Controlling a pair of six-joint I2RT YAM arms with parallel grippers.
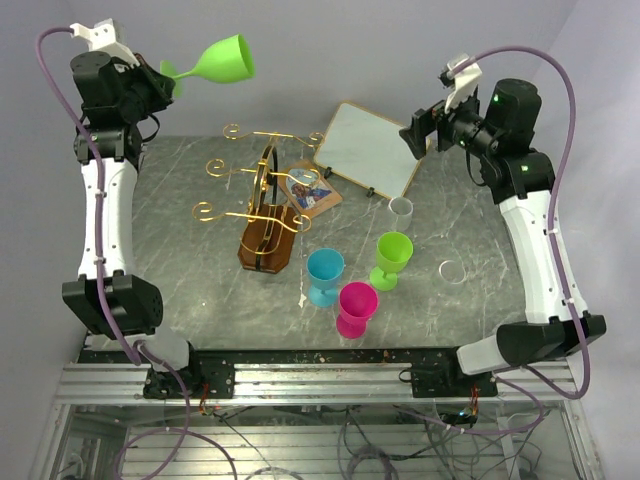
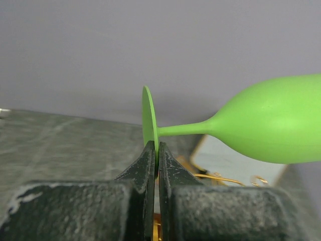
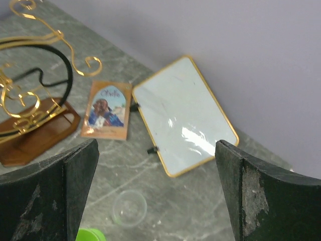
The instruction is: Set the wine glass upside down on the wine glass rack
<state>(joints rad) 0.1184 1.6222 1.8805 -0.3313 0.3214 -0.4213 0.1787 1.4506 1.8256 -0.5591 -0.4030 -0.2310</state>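
My left gripper (image 1: 172,74) is raised high over the back left of the table, shut on the foot disc (image 2: 148,118) of a lime green wine glass (image 1: 224,61). The glass lies on its side, with its stem and bowl (image 2: 273,120) pointing right. In the left wrist view the gripper (image 2: 156,150) pinches the disc's lower edge. The wine glass rack (image 1: 262,200), gold wire on a brown wooden base (image 1: 268,246), stands below and to the right with nothing hanging on it. It also shows in the right wrist view, as the rack (image 3: 27,103). My right gripper (image 1: 416,134) hovers at the back right, and its view shows the gripper (image 3: 155,165) open with nothing in it.
A gold-framed white board (image 1: 368,148) leans at the back, with a picture card (image 1: 308,188) beside it. A clear cup (image 1: 401,207), another green glass (image 1: 392,258), a blue glass (image 1: 324,275) and a pink glass (image 1: 357,307) stand right of the rack. A clear ring (image 1: 453,271) lies near the right arm.
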